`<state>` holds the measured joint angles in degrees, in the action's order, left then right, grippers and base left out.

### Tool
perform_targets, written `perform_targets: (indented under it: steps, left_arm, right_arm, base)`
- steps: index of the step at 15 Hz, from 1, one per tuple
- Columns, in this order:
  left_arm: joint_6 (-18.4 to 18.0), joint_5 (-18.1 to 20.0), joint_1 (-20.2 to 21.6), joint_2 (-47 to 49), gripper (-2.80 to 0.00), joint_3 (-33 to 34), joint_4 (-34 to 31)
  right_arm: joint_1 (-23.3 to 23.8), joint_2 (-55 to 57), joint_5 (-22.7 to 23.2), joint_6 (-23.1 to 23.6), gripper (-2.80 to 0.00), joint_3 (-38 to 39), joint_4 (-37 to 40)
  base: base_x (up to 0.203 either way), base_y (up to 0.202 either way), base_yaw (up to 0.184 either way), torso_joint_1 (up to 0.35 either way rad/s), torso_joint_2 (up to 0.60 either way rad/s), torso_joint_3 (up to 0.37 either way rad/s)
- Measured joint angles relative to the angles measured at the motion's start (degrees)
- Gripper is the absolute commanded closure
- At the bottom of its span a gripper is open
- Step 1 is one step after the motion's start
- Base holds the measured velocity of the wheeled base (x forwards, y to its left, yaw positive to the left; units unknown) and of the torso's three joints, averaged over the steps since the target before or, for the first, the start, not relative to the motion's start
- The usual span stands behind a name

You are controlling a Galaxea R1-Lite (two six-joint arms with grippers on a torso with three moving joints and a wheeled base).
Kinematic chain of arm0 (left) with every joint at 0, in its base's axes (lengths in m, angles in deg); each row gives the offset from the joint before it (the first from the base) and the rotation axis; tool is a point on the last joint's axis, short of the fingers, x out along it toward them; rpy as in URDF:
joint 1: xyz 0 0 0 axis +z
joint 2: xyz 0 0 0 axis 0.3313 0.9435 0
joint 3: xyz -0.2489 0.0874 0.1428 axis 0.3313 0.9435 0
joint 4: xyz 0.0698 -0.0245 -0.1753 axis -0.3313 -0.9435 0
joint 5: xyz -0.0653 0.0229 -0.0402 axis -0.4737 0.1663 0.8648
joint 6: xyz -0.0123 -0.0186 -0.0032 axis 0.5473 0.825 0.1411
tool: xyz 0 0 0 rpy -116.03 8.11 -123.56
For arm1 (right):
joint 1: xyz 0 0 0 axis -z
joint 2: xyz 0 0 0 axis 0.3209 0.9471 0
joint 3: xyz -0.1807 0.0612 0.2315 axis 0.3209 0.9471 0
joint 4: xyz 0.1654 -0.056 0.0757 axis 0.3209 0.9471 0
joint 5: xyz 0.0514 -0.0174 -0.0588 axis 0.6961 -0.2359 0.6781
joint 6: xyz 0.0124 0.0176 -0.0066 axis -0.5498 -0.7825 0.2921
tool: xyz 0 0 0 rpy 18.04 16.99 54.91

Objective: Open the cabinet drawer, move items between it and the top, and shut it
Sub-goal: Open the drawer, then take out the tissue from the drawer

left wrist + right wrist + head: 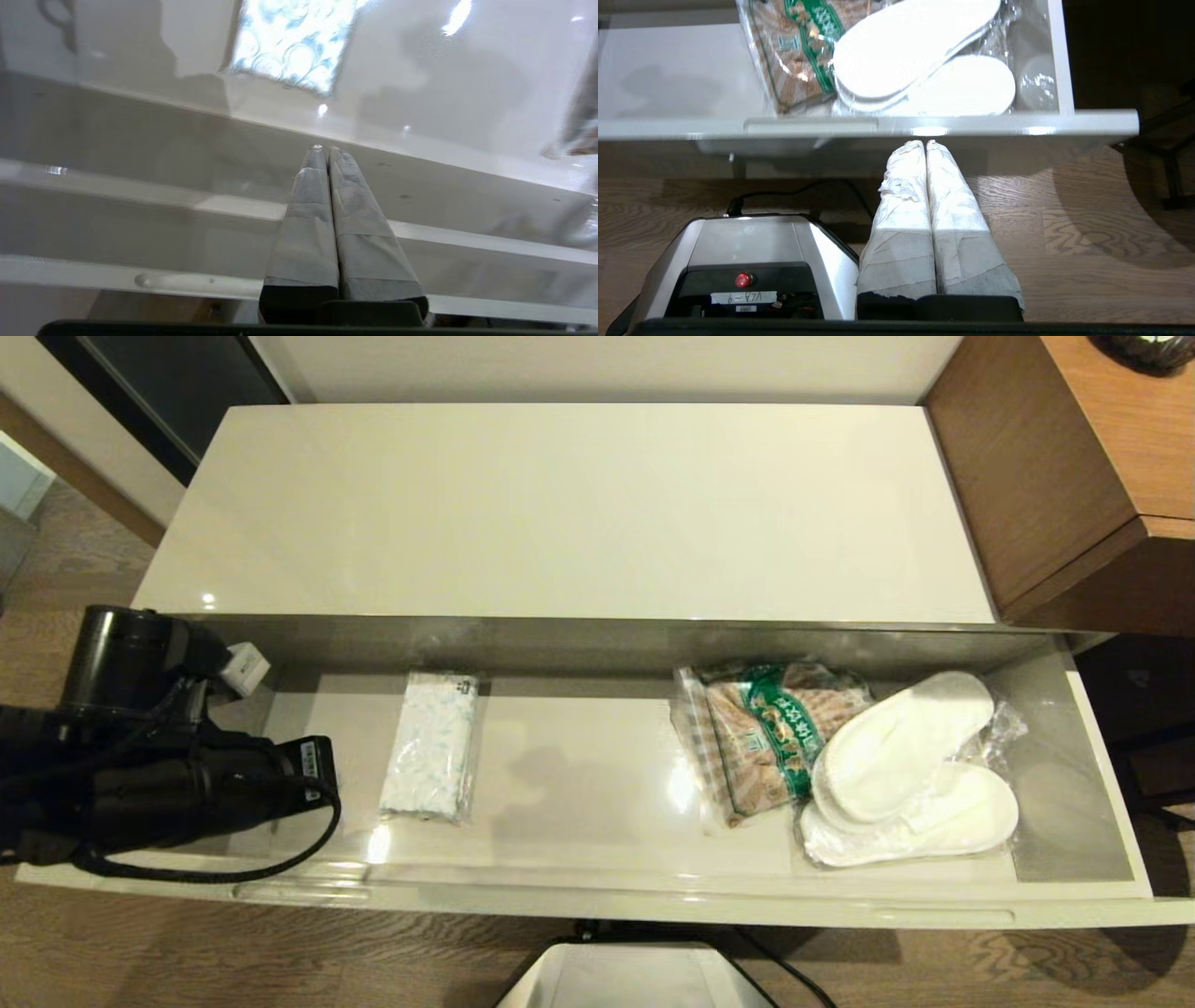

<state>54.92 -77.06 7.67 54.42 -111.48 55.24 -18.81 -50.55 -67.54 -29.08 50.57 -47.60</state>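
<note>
Cream drawer point(597, 896) open; wrist view shows slippers point(924, 70)

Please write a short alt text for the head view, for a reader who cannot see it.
An open drawer below a bare cabinet top holds a blue-printed pack, a snack bag and wrapped slippers. The left gripper sits at its left end.

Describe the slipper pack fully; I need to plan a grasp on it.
The slippers are a white pair sealed in crinkled clear plastic, lying flat, one partly stacked across the other. They sit at the right end of the open drawer, overlapping the edge of a brown, green-labelled snack bag. No claw touches them.
</note>
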Motion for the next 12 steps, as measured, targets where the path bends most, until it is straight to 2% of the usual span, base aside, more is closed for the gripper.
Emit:
perform_targets:
  steps: [6,8,11,12]
  left_arm:
    - [0.2,1.4,-0.2,2.0,0.0,-5.3,-7.5]
    - [0.9,3.3,-0.3,3.8,0.0,-8.5,-10.5]
    - [3.7,10.0,-0.3,5.8,0.0,-14.5,-11.2]
    - [4.1,11.0,-0.3,6.3,0.0,-15.5,-11.3]
  right_arm:
    - [0.0,0.0,0.0,0.0,0.0,0.0,0.0]
    - [0.0,0.0,0.0,0.0,0.0,0.0,0.0]
    - [0.0,0.0,0.0,0.0,0.0,0.0,0.0]
    - [0.0,0.0,0.0,0.0,0.0,0.0,0.0]
  base:
    - [0.0,0.0,0.0,0.0,0.0,0.0]
    - [0.0,0.0,0.0,0.0,0.0,0.0]
    - [0.0,0.0,0.0,0.0,0.0,0.0]
    - [0.0,0.0,0.0,0.0,0.0,0.0]
